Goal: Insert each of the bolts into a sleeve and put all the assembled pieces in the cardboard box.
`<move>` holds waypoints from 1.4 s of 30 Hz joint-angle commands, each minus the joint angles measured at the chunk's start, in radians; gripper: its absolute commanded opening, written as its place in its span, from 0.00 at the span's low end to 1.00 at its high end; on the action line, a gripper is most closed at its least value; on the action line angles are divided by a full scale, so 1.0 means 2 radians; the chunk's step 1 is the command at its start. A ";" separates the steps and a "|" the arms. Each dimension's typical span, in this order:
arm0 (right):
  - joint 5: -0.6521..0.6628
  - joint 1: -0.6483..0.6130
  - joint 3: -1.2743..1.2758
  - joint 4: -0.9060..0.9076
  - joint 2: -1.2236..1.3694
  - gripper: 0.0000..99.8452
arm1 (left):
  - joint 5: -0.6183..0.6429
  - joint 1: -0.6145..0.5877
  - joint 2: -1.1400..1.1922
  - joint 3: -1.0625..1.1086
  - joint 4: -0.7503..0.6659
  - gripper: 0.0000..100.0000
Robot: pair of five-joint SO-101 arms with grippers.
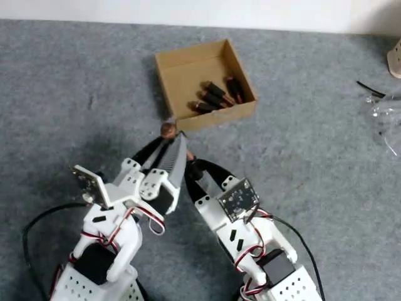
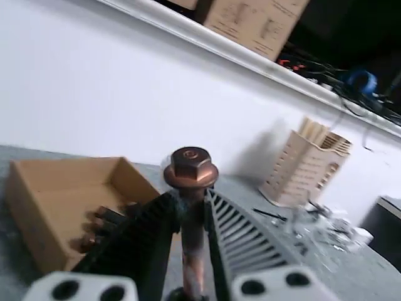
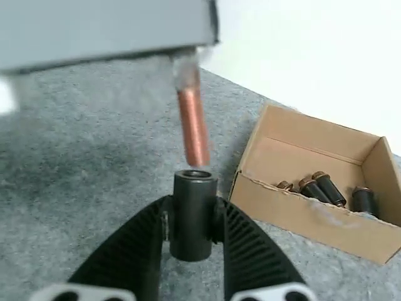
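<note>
The left pincer (image 2: pixel 191 204) is shut tight on a copper bolt (image 2: pixel 190 168), whose head pokes out past its tips. The right pincer (image 3: pixel 193 207) squeezes a black sleeve (image 3: pixel 193 238), right under the bolt's end. Just past both pincers sits the cardboard box (image 3: pixel 301 216) with finished pieces (image 3: pixel 322 188) inside.

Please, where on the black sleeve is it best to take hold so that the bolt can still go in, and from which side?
Grip the sleeve on its round outer wall, below the open end, coming from the side, across its axis. The right end effector holds it this way, and that looks right: the hole at the end is left free and faces the tip of the bolt.
</note>
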 commanded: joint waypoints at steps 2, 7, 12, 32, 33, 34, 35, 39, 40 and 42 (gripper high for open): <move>0.007 -0.005 0.042 -0.016 -0.012 0.00 | 0.000 0.033 -0.003 -0.030 0.001 0.01; 0.007 -0.004 0.042 -0.016 -0.012 0.00 | -0.002 0.030 -0.003 -0.030 0.025 0.01; 0.007 -0.004 0.043 -0.016 -0.012 0.00 | -0.003 0.028 -0.003 -0.033 0.031 0.01; 0.007 -0.005 0.052 -0.016 -0.012 0.00 | 0.000 -0.032 -0.003 -0.030 -0.002 0.01; 0.008 -0.006 0.052 -0.016 -0.012 0.00 | 0.000 -0.033 0.000 -0.030 -0.013 0.01; 0.008 -0.007 0.052 -0.016 -0.012 0.00 | 0.000 -0.033 0.001 -0.030 -0.019 0.01; 0.008 -0.007 0.052 -0.016 -0.012 0.00 | 0.000 -0.033 0.001 -0.030 -0.019 0.01; 0.008 -0.005 0.052 -0.016 -0.012 0.00 | 0.000 -0.031 0.001 -0.001 -0.041 0.01; 0.008 -0.005 0.052 -0.016 -0.012 0.00 | 0.000 -0.031 0.001 0.008 -0.055 0.01; 0.008 -0.005 0.052 -0.016 -0.012 0.00 | 0.000 -0.031 0.001 0.023 -0.077 0.01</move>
